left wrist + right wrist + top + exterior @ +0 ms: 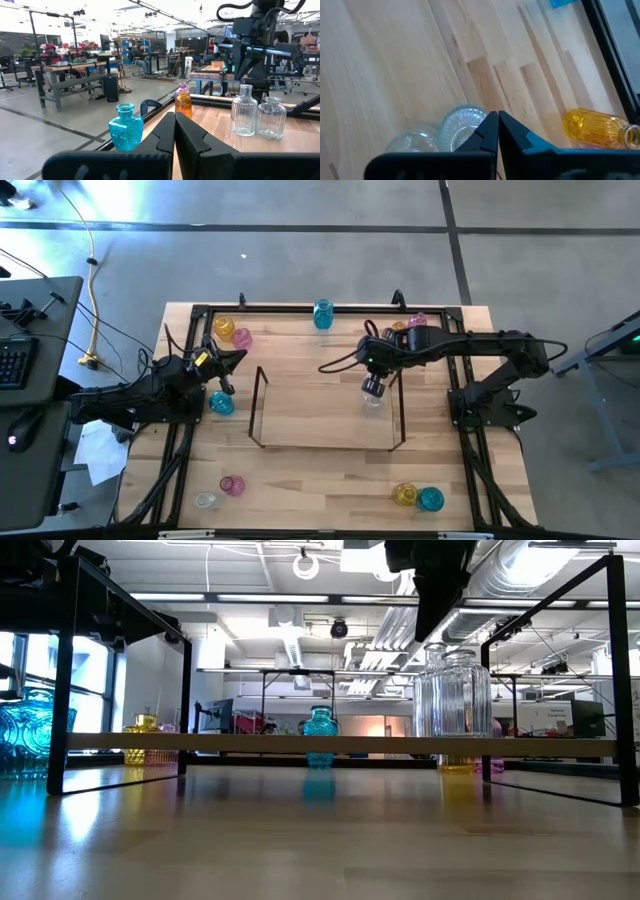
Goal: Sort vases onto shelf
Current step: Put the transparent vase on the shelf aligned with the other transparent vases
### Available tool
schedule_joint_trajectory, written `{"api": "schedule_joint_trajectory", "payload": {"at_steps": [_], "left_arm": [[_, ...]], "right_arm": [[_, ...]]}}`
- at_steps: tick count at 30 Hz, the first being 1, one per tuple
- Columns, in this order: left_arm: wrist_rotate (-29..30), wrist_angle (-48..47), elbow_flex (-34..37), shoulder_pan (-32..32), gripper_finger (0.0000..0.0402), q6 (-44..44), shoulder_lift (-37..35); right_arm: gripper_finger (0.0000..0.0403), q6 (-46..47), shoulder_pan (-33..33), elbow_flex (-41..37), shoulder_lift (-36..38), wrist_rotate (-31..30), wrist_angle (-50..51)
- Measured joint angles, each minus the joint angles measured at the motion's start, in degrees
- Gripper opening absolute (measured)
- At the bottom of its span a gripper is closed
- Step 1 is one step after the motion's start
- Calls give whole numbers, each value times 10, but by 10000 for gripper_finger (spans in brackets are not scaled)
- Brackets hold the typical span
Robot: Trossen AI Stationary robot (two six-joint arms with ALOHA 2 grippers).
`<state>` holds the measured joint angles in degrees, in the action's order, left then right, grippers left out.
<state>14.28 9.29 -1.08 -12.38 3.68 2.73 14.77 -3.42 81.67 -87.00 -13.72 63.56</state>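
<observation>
Low view alone shows shelf (340,744) height — clear vases (452,695) aboard.

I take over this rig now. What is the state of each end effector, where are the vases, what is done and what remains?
Right end effector: shut, empty, above two clear vases on the shelf, near its right end.
Left end effector: shut, empty, waiting at the table's left side.
Done: only those two clear vases are shelved.
Left: teal vase at the far edge, plus coloured vases scattered near the table's corners and beside the left arm.
</observation>
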Motion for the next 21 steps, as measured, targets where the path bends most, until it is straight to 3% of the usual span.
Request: {"api": "schedule_joint_trajectory", "payload": {"at_steps": [21], "left_arm": [[0,-1,0,0,0,0,0]], "right_arm": [[0,-4,2,0,-24,-2,24]]}}
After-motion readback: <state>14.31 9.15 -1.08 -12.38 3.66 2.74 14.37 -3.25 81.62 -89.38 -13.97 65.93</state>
